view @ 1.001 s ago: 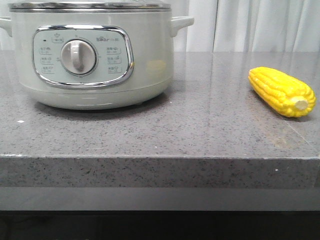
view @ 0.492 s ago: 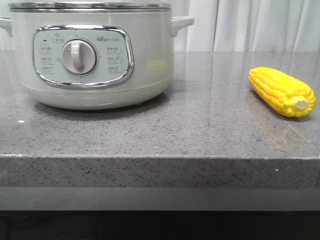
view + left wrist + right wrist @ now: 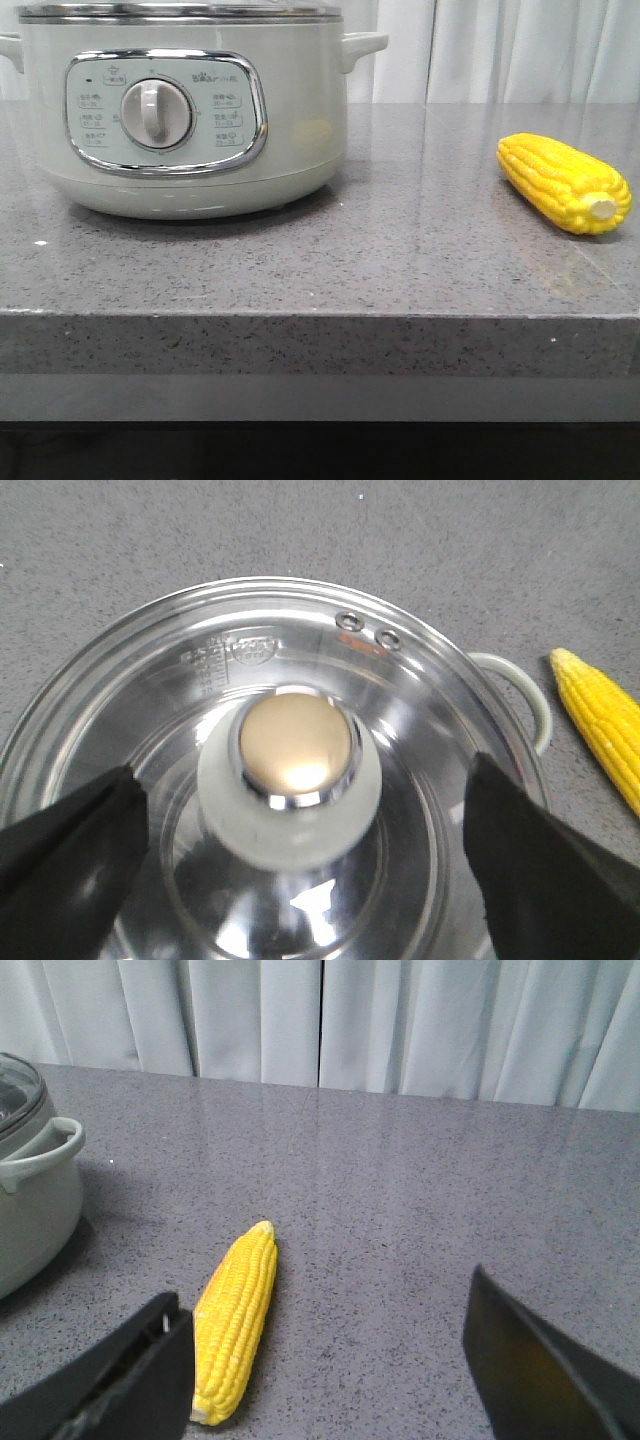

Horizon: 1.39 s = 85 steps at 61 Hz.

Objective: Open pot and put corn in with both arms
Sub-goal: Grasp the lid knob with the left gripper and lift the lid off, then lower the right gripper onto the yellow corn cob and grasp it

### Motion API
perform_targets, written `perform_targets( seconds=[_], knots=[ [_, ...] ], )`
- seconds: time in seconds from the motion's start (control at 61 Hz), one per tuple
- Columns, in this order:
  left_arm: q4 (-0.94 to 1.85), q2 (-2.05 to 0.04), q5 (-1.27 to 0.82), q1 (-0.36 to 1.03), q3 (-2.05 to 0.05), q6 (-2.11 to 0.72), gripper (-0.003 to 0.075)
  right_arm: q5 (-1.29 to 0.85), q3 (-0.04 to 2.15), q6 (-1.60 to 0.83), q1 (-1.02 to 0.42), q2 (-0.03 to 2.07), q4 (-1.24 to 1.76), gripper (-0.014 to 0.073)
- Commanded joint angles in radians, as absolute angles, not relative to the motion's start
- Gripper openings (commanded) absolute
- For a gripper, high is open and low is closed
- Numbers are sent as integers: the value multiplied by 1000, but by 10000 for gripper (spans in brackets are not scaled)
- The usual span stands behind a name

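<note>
Both hands spread wide, lid on, corn lying on the desk.

The large round pale grey-green electric pot (image 3: pixel 185 110) stands on the left of the speckled grey stone desk (image 3: pixel 400 270), its clear glass steel-rimmed lid (image 3: pixel 300 680) in place. The left hand (image 3: pixel 305 865) hangs over the lid with its black fingers (image 3: pixel 75 840) wide apart on either side of the round gold-capped lid knob (image 3: pixel 293 772), not touching it. The bright yellow corn cob (image 3: pixel 565 183) lies on the desk well to the right of the pot, pale stub end toward the front edge. The right hand (image 3: pixel 325 1370) is over the desk with its fingers (image 3: pixel 140 1375) spread wide, holding nothing; the cob lies just beside one finger.
</note>
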<state>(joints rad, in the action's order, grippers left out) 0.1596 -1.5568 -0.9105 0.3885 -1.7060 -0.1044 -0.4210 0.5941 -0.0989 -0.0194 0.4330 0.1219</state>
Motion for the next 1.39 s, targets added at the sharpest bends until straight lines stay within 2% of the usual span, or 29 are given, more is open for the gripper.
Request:
perform_targets(
  seconds=[0.0,0.263,0.525,0.771,0.952,1.378],
  knots=[
    [177,-1582,-883,397,-1797,-102,622,-348,629,-101,-14,446,116,573],
    [177,-1653,-901,397,-1840,-102,607,-348,629,-101,-14,446,116,573],
    [173,-1665,-903,397,-1840,-102,413,-348,629,-101,-14,446,116,573],
    [173,-1666,-903,397,-1840,-102,286,-348,629,-101,-14,446,116,573],
    [173,-1662,-896,397,-1840,-102,261,-348,629,-101,-14,446,116,573],
    [173,-1582,-914,397,-1926,-102,262,-348,629,-101,-14,446,116,573]
  ],
)
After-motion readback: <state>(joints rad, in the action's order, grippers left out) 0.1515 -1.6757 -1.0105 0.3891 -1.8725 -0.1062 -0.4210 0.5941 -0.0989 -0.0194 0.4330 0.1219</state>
